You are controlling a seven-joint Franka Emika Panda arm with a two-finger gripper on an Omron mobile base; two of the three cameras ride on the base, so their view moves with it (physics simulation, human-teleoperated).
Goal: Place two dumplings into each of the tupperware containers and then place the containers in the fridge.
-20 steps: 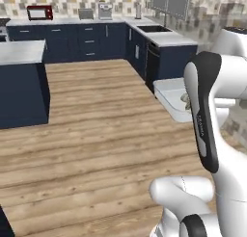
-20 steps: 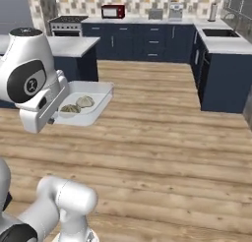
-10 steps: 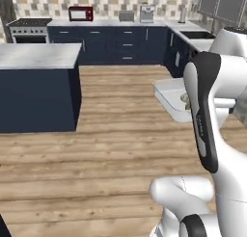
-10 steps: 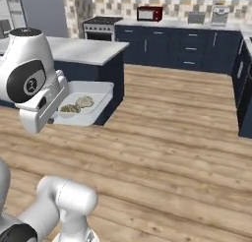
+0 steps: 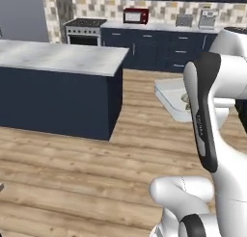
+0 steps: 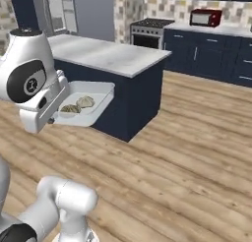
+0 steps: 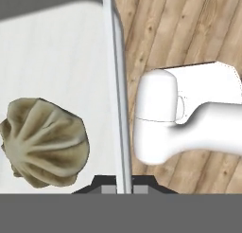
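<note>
Base turned toward island; end effector clamped on tupperware container wall.

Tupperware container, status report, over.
Gripper shut on tupperware container wall, carried above the wood floor. Two dumplings inside. Kitchen island close behind it; fridge door seen open.

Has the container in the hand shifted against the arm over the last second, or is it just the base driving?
No. The tupperware container sits in the same spot beside the white arm; the kitchen island has swung into view behind it, so the base turned.
</note>
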